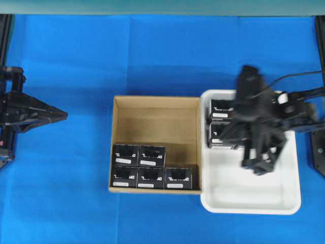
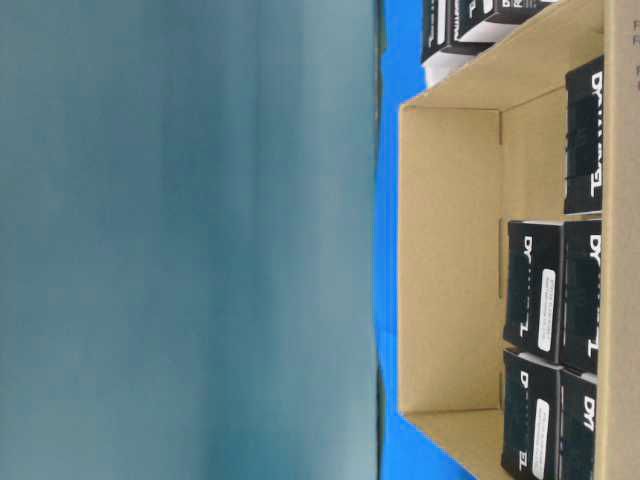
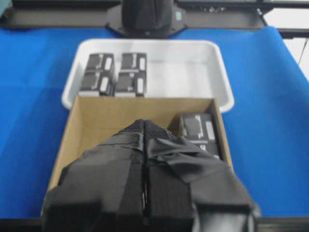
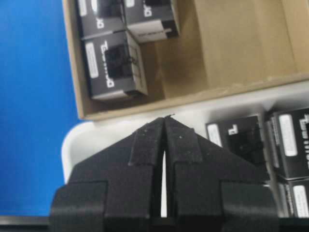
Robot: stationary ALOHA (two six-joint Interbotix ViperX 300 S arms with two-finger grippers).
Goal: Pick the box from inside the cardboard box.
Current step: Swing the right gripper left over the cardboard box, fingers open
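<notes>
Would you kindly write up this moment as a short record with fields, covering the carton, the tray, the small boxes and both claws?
cardboard box: open brown carton on the blue table cover, far half bare
black boxes in carton: five, in two rows at the near wall
white tray: touching the carton's right side
black boxes in tray: four, grouped in one corner
left claw: shut, empty, left of the carton
right claw: shut, empty, above the tray

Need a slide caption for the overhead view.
Right gripper over white tray; five black boxes remain in cardboard box.
</notes>
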